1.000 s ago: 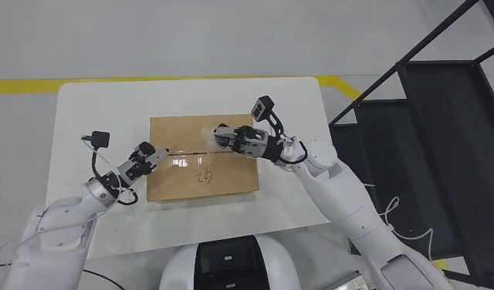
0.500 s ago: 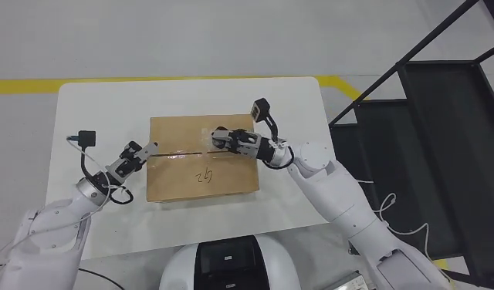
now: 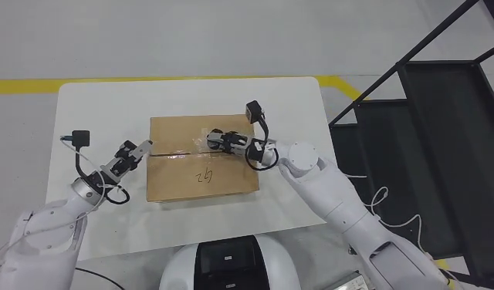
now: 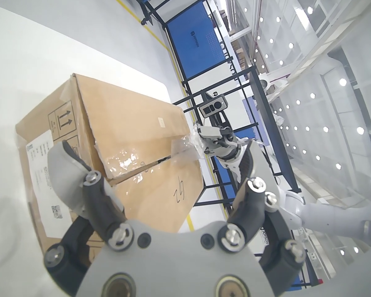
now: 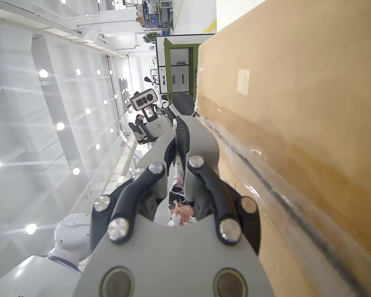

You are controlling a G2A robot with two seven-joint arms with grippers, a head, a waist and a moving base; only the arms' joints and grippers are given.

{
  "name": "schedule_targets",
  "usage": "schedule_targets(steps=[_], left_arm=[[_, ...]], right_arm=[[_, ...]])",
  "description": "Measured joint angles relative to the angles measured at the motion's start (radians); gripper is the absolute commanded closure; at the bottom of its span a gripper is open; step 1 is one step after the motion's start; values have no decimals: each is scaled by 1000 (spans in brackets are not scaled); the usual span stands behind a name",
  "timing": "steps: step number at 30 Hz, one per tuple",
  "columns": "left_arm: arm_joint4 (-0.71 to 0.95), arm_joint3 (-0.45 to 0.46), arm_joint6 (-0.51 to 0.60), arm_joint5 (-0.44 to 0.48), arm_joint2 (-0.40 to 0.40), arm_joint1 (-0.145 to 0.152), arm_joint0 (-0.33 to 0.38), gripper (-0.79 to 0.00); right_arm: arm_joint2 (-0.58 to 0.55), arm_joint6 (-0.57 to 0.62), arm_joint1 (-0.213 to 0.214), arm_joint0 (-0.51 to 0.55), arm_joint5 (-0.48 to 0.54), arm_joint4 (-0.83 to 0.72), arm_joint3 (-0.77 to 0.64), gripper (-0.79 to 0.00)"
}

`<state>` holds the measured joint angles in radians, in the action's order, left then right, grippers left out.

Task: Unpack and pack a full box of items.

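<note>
A brown cardboard box [image 3: 202, 176] stands closed in the middle of the white table [image 3: 100, 109]. Clear tape [image 4: 182, 149] runs along its top seam, and one end is lifted off the cardboard. My right gripper [image 3: 211, 141] hovers over the box top near the seam, shut on that loose tape end; the left wrist view shows this right gripper [image 4: 204, 139] pinching it. In the right wrist view my right gripper [image 5: 181, 111] has its fingers pressed together beside the taped seam [image 5: 266, 171]. My left gripper [image 3: 140, 148] is open at the box's left edge, holding nothing [image 4: 154, 162].
A black metal stair frame [image 3: 432, 112] stands just right of the table. A yellow floor line [image 3: 38, 85] runs behind the table. Bare table surface lies left of, behind and right of the box.
My right gripper has shifted left along the seam with the tape end in it. My left gripper has drawn back leftward off the box top to its edge.
</note>
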<state>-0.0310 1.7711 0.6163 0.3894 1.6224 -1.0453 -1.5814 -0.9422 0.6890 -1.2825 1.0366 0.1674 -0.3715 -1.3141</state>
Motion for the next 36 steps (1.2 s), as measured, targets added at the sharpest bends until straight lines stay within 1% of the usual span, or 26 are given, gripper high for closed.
schedule_targets(steps=[5, 15, 21, 23, 25, 26, 28, 29, 30, 31, 36], left_arm=[[33, 0, -17, 2, 41, 2, -14, -785], [145, -1, -33, 3, 164, 9, -49, -785], [167, 5, -34, 1, 196, 10, -72, -785], [167, 5, -34, 2, 200, 10, -79, -785], [169, 3, -35, 2, 201, 9, -85, -785], [171, 2, -35, 2, 201, 9, -86, -785], [175, -1, -33, 3, 202, 9, -87, -785], [177, -3, -31, 4, 202, 9, -86, -785], [180, -5, -30, 6, 203, 9, -85, -785], [182, -6, -29, 8, 203, 9, -84, -785], [196, -19, -21, 25, 205, 9, -79, -785]], right_arm=[[23, 0, -7, -18, 3, 41, 15, 0], [74, -25, -29, -52, 9, 93, 51, 0], [117, -63, -47, -83, 16, 160, 83, 0], [128, -75, -51, -91, 17, 182, 92, -25], [135, -85, -56, -97, 20, 197, 100, -68], [137, -87, -57, -99, 22, 202, 102, -108], [139, -91, -60, -100, 24, 210, 104, -234], [140, -93, -61, -101, 24, 215, 104, -394], [140, -95, -61, -102, 23, 225, 103, -677], [140, -97, -62, -102, 22, 230, 101, -785], [133, -91, -62, -90, 10, 246, 64, -785]])
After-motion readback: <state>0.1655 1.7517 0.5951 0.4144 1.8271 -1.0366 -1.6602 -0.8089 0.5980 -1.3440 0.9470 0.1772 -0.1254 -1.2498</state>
